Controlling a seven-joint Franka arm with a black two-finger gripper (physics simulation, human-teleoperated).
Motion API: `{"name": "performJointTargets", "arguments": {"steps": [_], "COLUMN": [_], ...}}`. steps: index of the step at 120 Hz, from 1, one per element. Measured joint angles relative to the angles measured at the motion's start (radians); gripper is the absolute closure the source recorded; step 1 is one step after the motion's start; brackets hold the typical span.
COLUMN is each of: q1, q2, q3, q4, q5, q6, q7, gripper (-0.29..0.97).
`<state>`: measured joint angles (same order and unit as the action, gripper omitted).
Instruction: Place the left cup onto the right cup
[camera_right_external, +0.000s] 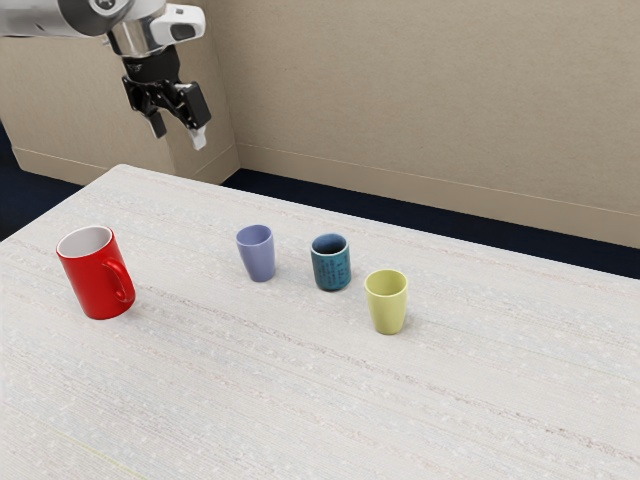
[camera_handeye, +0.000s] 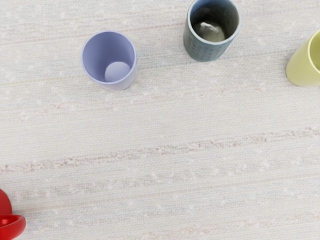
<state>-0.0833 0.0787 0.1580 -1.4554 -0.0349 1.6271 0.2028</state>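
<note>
Three handleless cups stand upright in a row on the pale table. The lavender cup (camera_right_external: 256, 252) (camera_handeye: 109, 59) is at the exterior view's left end, the dark teal cup (camera_right_external: 331, 262) (camera_handeye: 212, 28) in the middle, and the yellow-green cup (camera_right_external: 386, 300) (camera_handeye: 306, 60) at the right end. My black gripper (camera_right_external: 178, 132) hangs high above the table's far left edge, well away from the cups, open with nothing between its fingers.
A red mug (camera_right_external: 96, 272) (camera_handeye: 9, 224) with a handle stands at the exterior view's left, apart from the row. The table (camera_right_external: 320, 400) stretches wide in front of the cups. A beige wall lies behind.
</note>
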Motion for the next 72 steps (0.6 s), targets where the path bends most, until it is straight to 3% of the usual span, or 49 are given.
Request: {"name": "performJointTargets", "arguments": {"steps": [41,72], "q1": [0.0,0.002], "q2": [0.02,0.205], "q3": [0.003,0.009], "q4": [0.001,0.141], "q5": [-0.005,-0.011], "q6": [-0.001,0.023], "q7": [-0.003,-0.002], "gripper": [0.0,0.0]}}
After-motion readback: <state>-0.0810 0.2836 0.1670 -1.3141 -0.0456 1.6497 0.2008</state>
